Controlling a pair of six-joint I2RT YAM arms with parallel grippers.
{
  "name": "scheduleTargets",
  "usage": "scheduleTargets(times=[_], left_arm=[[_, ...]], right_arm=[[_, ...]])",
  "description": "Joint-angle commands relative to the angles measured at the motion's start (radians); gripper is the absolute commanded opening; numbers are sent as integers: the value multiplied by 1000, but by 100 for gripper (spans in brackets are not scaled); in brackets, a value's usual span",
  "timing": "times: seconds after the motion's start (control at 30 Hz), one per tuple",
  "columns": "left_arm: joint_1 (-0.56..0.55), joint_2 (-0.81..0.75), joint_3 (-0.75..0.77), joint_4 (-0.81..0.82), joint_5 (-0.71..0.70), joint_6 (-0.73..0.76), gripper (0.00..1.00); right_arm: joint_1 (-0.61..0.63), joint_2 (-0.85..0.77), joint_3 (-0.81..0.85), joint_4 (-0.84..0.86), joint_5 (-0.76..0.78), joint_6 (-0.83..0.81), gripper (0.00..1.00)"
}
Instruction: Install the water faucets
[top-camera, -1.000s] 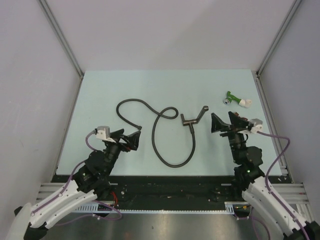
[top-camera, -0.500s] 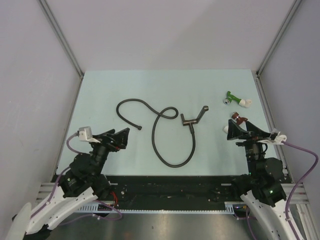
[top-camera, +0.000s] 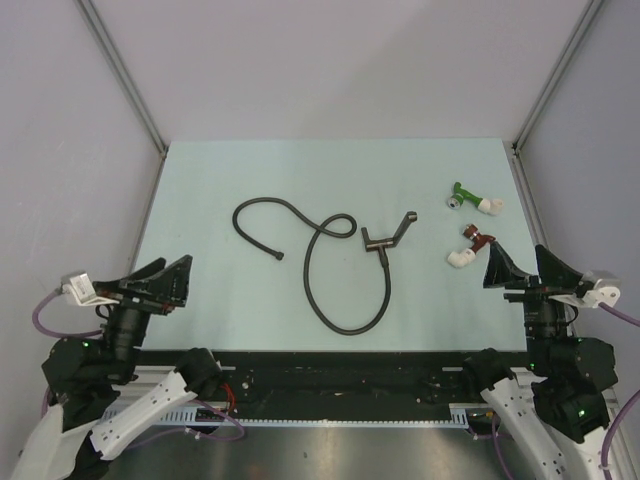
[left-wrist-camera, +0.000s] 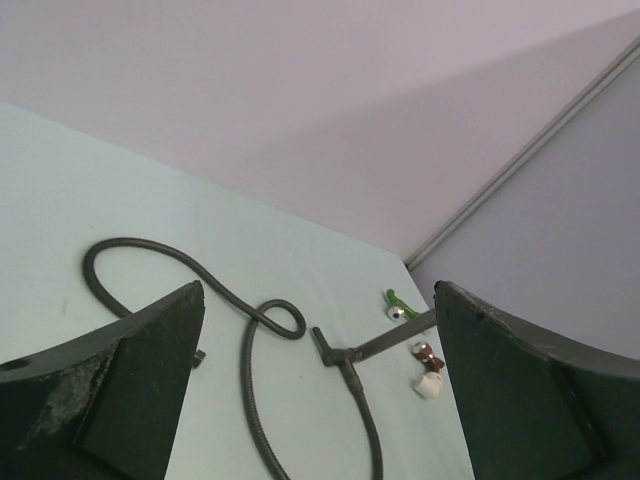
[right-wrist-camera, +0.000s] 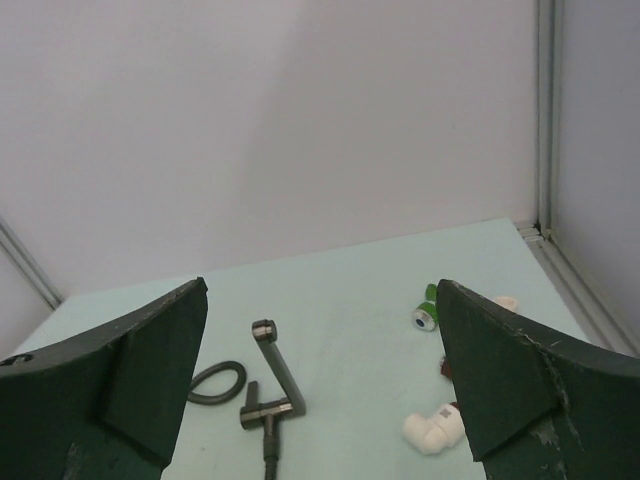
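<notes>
Faucet: a dark metal faucet (top-camera: 385, 236) with an angled spout lies flat near the table's middle, joined to a long dark hose (top-camera: 315, 260) that loops away to the left.
Hose end: the free end (top-camera: 279, 256) lies loose on the mat, coupled to nothing.
Fittings: a green valve with a white elbow (top-camera: 472, 198) lies near the far right edge; a brown-red valve on a white elbow (top-camera: 468, 248) lies just nearer, apart from the faucet.
Assembly: as far as the views show, each valve is joined only to a white elbow.
Table: pale green mat (top-camera: 250, 170).
Left gripper (top-camera: 160, 282): drawn back to the near left edge, jaws wide apart, holding nothing.
Right gripper (top-camera: 525, 270): at the near right edge, jaws wide apart, holding nothing, raised well clear of the brown-red valve.
Risk: the small round valves could roll or skid if a finger nudges them off-centre.
Risk: the springy hose could drag the faucet askew once either end is lifted.
</notes>
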Motion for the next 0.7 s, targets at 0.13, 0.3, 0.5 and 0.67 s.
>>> scheduleTargets(times=[0.13, 0.3, 0.5, 0.67], left_arm=[[5, -139, -14, -27, -156, 163, 100], [92, -124, -81, 47, -142, 249, 100], [436, -86, -151, 136, 108, 276, 100], [781, -20, -176, 210, 474, 218, 100]], right_arm=[[18, -7, 44, -57, -16, -158, 100], [12, -7, -22, -34, 29, -131, 100], [-50, -9, -68, -12, -3, -128, 100], [-63, -9, -76, -11, 4, -135, 100]])
